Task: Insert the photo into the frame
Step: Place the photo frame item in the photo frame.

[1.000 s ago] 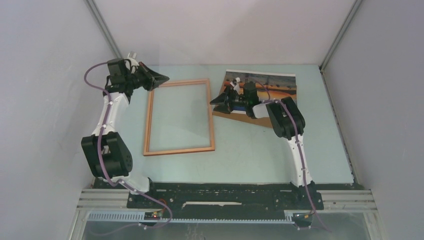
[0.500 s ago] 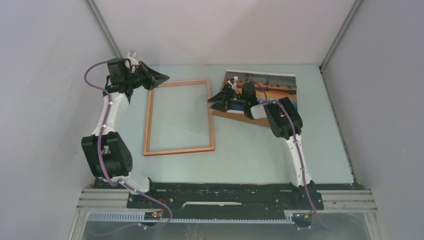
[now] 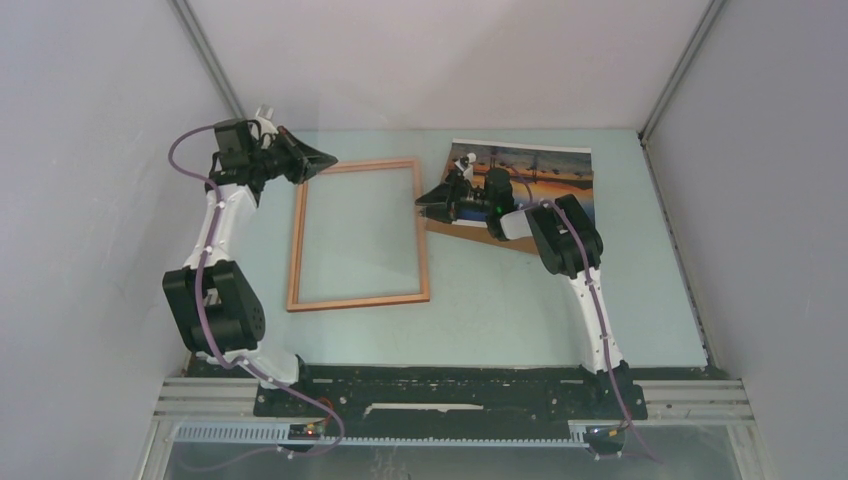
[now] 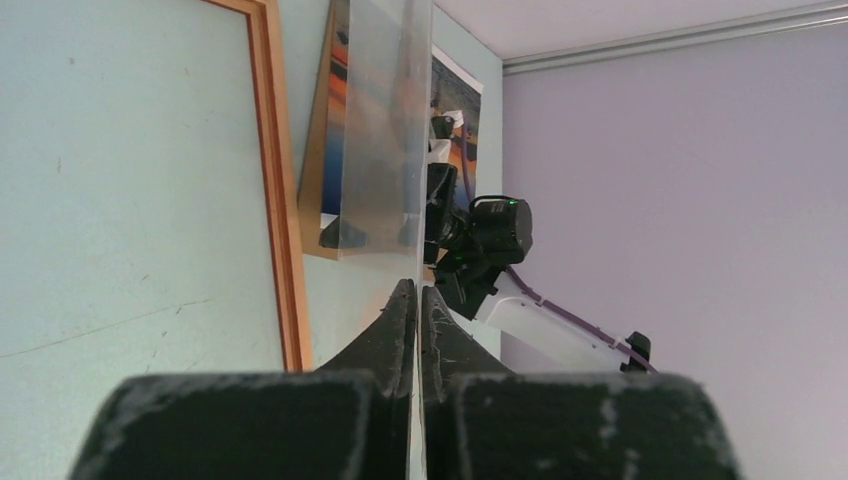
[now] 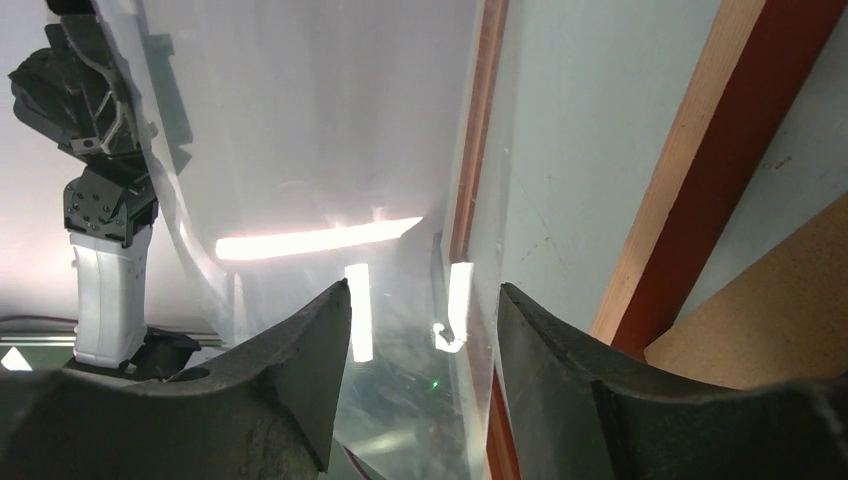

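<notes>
The left gripper is clamped tight on one edge of a clear pane, holding it raised over the frame, presumably to free the opening. The right gripper straddles the opposite edge with its jaws partly apart; no contact is evident. The frame lies flat on the table. The photo rests on the backing board, just right of the frame, beneath the right arm

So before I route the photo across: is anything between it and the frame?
Yes: a clear sheet, pinched in the shut left gripper, is held over the frame, between its opening and the photo. The open right gripper straddles the sheet's other edge.
</notes>
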